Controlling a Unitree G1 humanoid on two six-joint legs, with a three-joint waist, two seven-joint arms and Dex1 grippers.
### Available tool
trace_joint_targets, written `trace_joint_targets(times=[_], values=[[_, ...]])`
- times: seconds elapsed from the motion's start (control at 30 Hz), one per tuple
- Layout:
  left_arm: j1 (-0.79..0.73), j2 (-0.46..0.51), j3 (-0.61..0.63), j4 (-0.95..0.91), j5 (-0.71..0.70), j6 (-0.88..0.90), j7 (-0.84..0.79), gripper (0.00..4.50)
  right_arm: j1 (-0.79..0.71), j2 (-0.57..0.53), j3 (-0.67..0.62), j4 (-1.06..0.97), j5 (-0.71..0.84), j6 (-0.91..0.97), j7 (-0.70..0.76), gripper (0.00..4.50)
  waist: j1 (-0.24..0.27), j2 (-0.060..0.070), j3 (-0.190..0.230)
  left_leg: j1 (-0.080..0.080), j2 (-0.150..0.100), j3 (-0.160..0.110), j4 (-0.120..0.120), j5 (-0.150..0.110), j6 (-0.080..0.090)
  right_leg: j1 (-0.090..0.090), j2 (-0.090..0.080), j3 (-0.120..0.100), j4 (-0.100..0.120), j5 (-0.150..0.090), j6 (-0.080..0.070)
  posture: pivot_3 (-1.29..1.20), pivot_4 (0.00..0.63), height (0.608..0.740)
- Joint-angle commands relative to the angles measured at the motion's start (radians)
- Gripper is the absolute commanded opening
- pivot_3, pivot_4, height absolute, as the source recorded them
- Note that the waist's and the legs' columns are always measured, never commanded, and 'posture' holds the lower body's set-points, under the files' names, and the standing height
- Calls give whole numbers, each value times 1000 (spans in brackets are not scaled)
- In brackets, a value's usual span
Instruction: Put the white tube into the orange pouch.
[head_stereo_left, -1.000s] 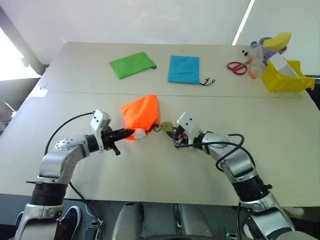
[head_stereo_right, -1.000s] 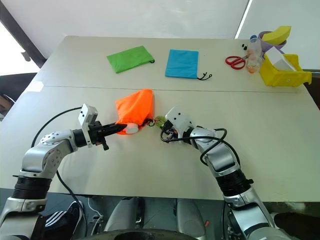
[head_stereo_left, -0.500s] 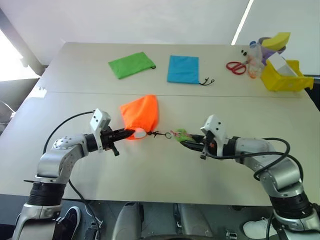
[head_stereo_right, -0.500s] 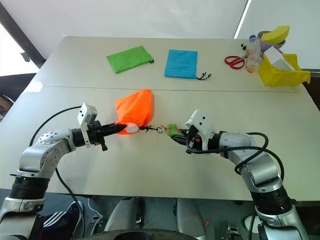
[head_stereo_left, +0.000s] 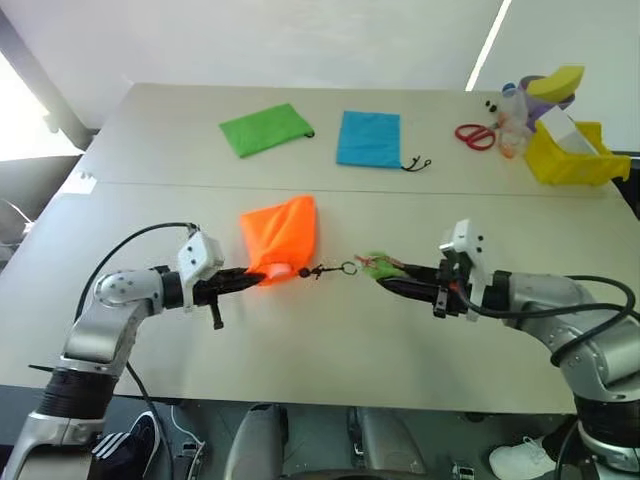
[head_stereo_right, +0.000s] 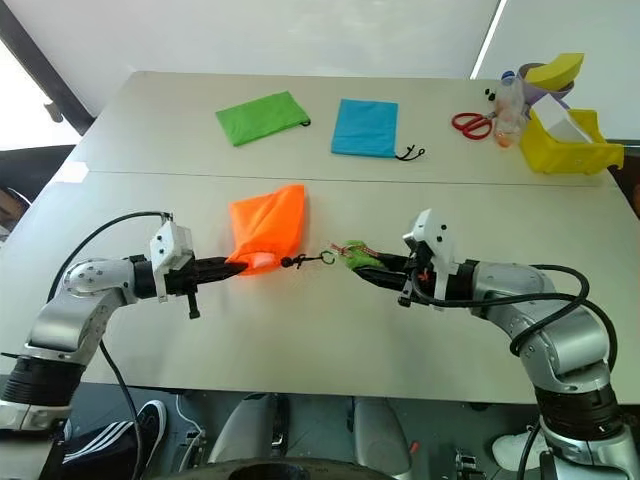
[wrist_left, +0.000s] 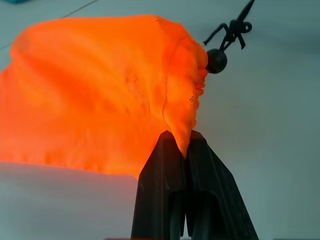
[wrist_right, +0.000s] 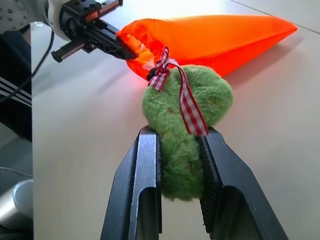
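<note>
Change: right gripper (wrist_right: 181, 165) has drawn away from the orange pouch (head_stereo_left: 282, 235) toward the robot's right, and the dark cord (head_stereo_left: 328, 269) now runs out nearly straight from the pouch mouth where a second ago it lay slack just beside it.
Meaning: pouch mouth is still partly open, so by my reading the closing pull is not nearly done.
White tube: a pale spot at the pouch mouth a second ago is still visible there now, just beyond the left gripper's jaws.
Left gripper (wrist_left: 184, 150): jaws pressed together on a fold of orange fabric at the pouch's mouth edge, anchoring it on the near side.
Right gripper: jaws pinching the fuzzy green pom-pom (wrist_right: 187, 140), which carries a red-checked ribbon; cord ring (head_stereo_left: 350, 267) sits between pom-pom and pouch.
Pouch look: bright orange, wedge-shaped, bulging slightly, narrowed to a puckered neck with a dark bead (wrist_left: 216, 60) at the mouth.
Beyond the pouch: green pouch (head_stereo_left: 264, 129) and blue pouch (head_stereo_left: 368, 138) lie flat, well apart from it.
</note>
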Motion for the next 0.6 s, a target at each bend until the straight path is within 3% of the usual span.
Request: trace_joint_targets(times=[0.03, 0.2, 0.3, 0.5, 0.6], values=[[-14, -14, -7, 29, 29, -66, 9, 0, 24, -32, 44, 12, -60, -60, 2, 897, 0, 0, 0, 0, 0, 0, 0, 0, 0, 0, 0, 0, 0, 0, 0, 0, 150, 740], [-14, -27, -15, 43, 23, -79, -6, 0, 60, -69, 43, 46, -96, -103, 15, 897, 1, 0, 0, -1, 0, 0, 0, 0, 0, 0, 0, 0, 0, 0, 0, 0, 150, 740], [-26, -58, -1, 4, -96, 85, -20, 827, 63, -60, 51, 51, -93, -115, 8, 837, 0, 0, 0, -1, 0, 0, 0, 0, 0, 0, 0, 0, 0, 0, 1, 0, 150, 740], [-54, -31, 14, -76, -246, 309, -74, 3831, 75, -54, 66, 41, -101, -128, -4, 837, -1, 0, 0, 0, 0, -1, 1, 0, 0, 0, 1, 0, 2, 0, 1, 0, 150, 740], [-160, -35, 26, -41, -306, 417, -74, 3831, 70, -51, 73, 64, -129, -153, -15, 837, 0, -1, 0, 0, 0, -1, 1, 0, 0, 0, 2, 0, 2, 0, 1, 0, 150, 740]])
